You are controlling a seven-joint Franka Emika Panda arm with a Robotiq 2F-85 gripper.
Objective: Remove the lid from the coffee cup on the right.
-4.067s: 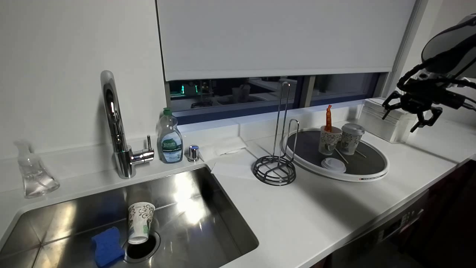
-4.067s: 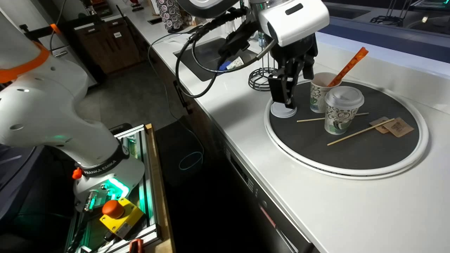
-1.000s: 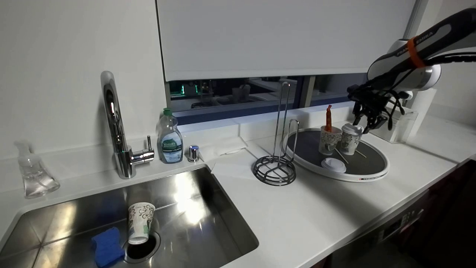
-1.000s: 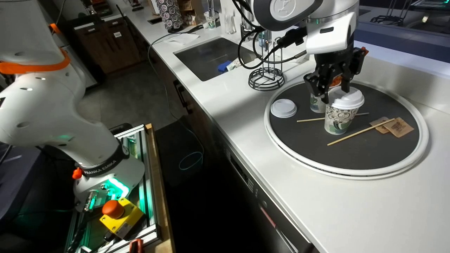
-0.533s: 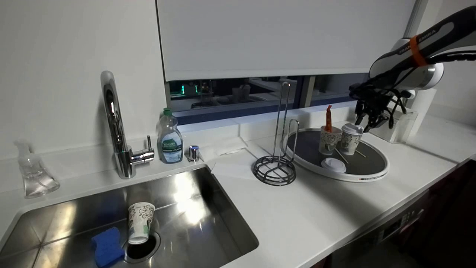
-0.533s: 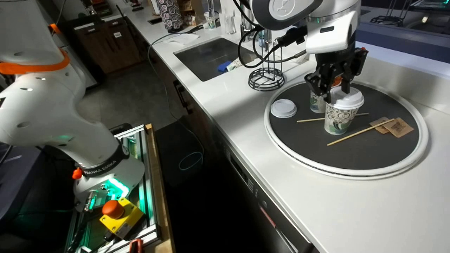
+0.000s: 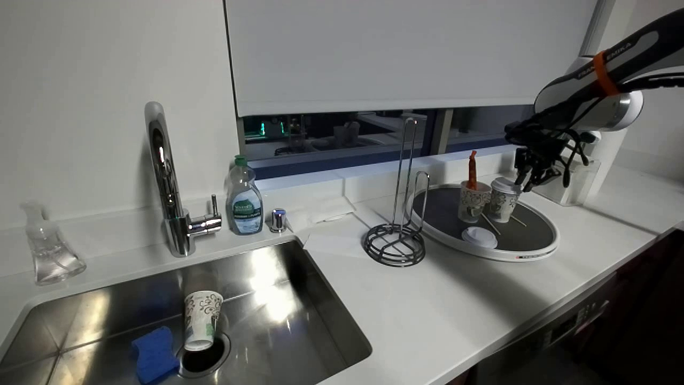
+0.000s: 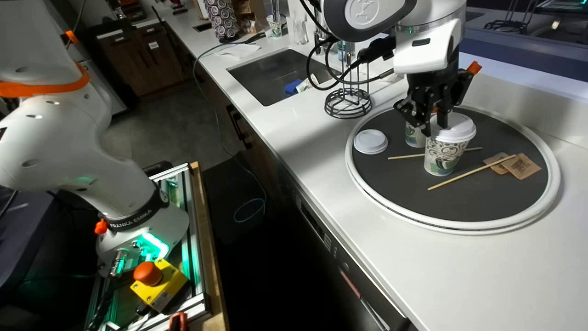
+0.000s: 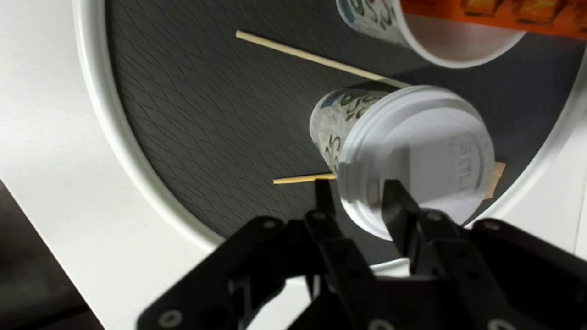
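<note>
A white lid (image 9: 440, 151) caps the patterned paper coffee cup (image 8: 442, 158), which stands upright on a round dark tray (image 8: 459, 207). In both exterior views my gripper (image 8: 435, 126) points down at the near side of that lid. The wrist view shows the jaws part-way apart: one fingertip sits just outside the lid's rim, the other over its top, so the rim lies between them. A gap shows on both sides; whether either fingertip touches the lid I cannot tell.
Close behind stands a lidless cup (image 7: 473, 206) holding an orange packet (image 7: 472, 170). A loose lid (image 8: 370, 141), thin wooden sticks (image 8: 471, 172) and brown packets (image 8: 519, 166) lie on the tray. A wire towel holder (image 7: 395, 243) and a sink (image 7: 278, 315) are farther along the counter.
From higher up and off to one side, my gripper has come over to the capped cup. During the last second its fingers have drawn closer together and it has shifted slightly; cup and lid stay put.
</note>
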